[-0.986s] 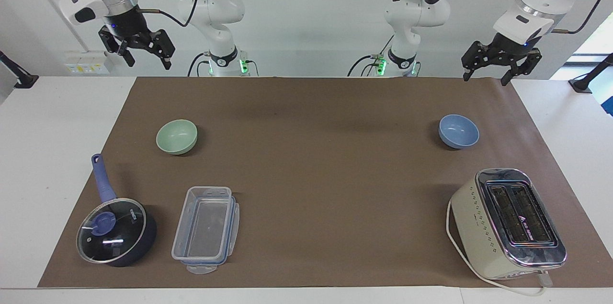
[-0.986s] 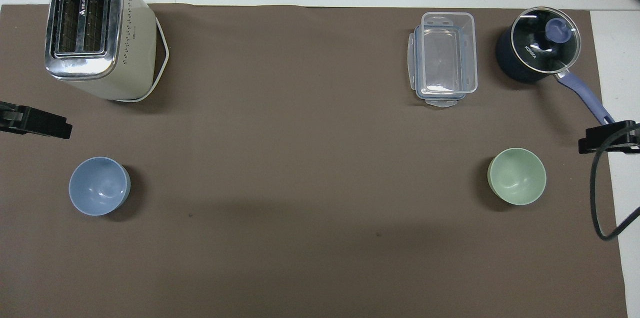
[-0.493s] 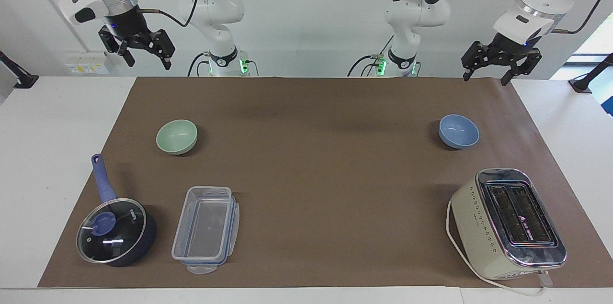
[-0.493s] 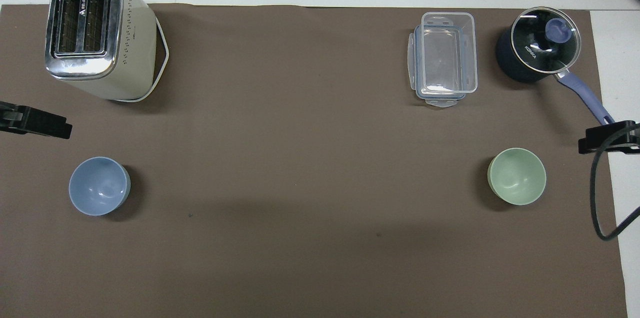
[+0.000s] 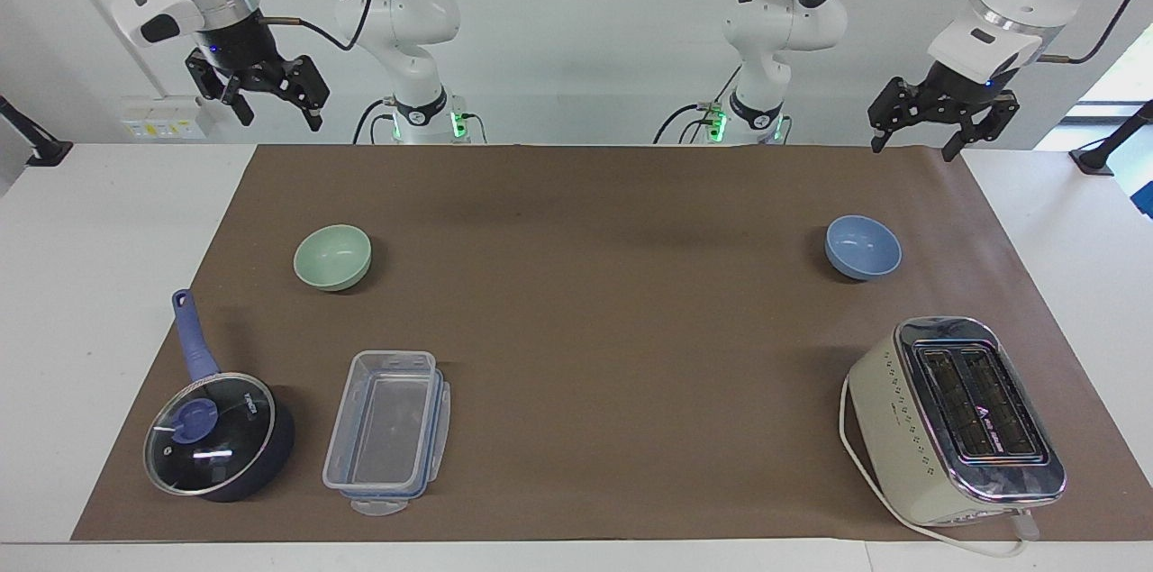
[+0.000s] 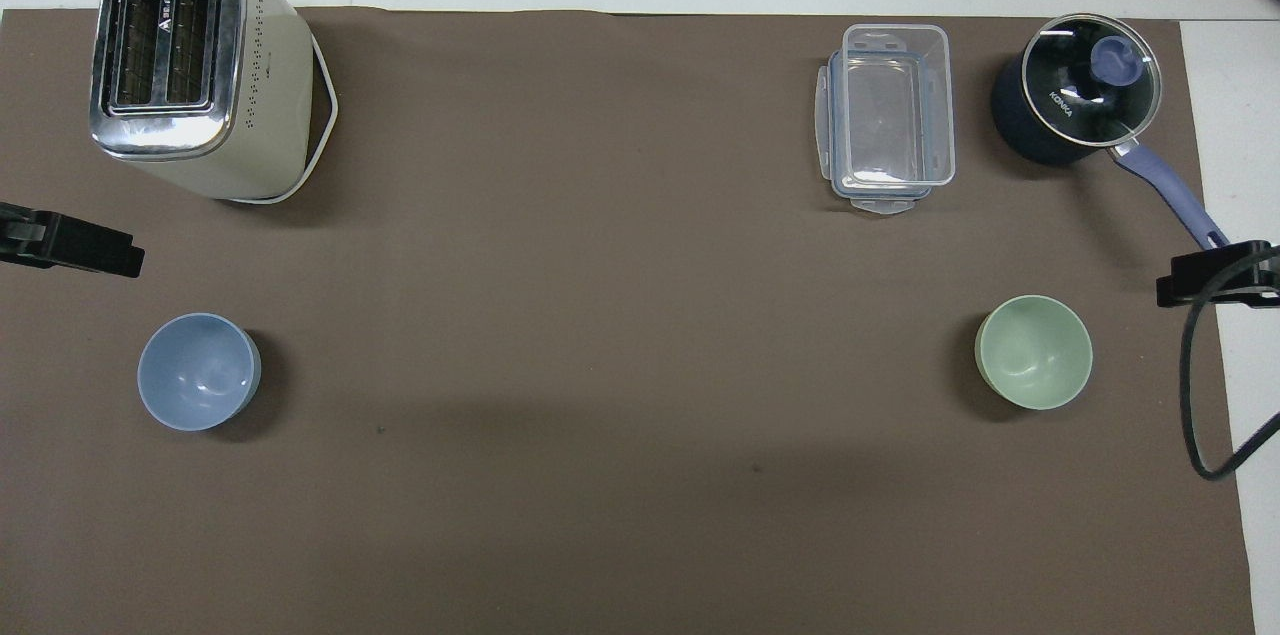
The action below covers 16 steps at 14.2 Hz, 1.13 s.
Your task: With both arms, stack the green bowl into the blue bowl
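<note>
nothing is seen to have changed over the last second: the left tool (image 5: pixel 941 126) and right tool (image 5: pixel 266 95) are held raised, jaws open and empty, so the task is judged not yet begun. the green bowl (image 5: pixel 332 257) is set at the right arm's end of the table (image 5: pixel 108 221), the blue bowl (image 5: pixel 863 247) at the left arm's end, well apart. in the overhead view only the tools' tips are shown.

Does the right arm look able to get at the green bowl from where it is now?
Probably yes. The right pincer hangs open above the table, at the green bowl's end. The bowl sits alone on the mat, rim up; the saucepan and plastic container lie farther out.
</note>
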Each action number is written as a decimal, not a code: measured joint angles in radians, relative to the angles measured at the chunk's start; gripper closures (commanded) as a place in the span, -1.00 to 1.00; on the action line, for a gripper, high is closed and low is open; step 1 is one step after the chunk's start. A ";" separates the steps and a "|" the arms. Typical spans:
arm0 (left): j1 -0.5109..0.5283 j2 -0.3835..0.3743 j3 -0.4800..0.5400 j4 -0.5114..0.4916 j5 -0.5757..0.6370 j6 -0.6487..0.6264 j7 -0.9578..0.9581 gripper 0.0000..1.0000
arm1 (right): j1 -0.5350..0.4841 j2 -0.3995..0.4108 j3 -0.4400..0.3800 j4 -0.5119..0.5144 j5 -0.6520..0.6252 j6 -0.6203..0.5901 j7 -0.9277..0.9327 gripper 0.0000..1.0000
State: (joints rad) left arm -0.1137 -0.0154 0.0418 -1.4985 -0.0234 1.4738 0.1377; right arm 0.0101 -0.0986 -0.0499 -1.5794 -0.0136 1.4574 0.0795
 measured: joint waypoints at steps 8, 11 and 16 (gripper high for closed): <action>0.000 -0.003 0.001 -0.006 0.000 0.002 0.000 -1.00 | 0.000 0.000 0.000 0.000 0.000 0.000 0.000 -1.00; 0.002 -0.010 0.006 -0.018 0.000 0.005 0.000 -1.00 | 0.000 0.000 0.000 -0.001 0.000 0.000 0.000 -1.00; 0.027 -0.034 0.013 -0.071 0.000 0.057 0.005 -1.00 | 0.000 0.000 0.000 -0.001 0.000 0.000 0.000 -1.00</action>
State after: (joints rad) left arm -0.0866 -0.0496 0.0544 -1.5698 -0.0234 1.5308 0.1431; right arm 0.0101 -0.0986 -0.0500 -1.5804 -0.0136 1.4574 0.0795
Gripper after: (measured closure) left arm 0.000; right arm 0.000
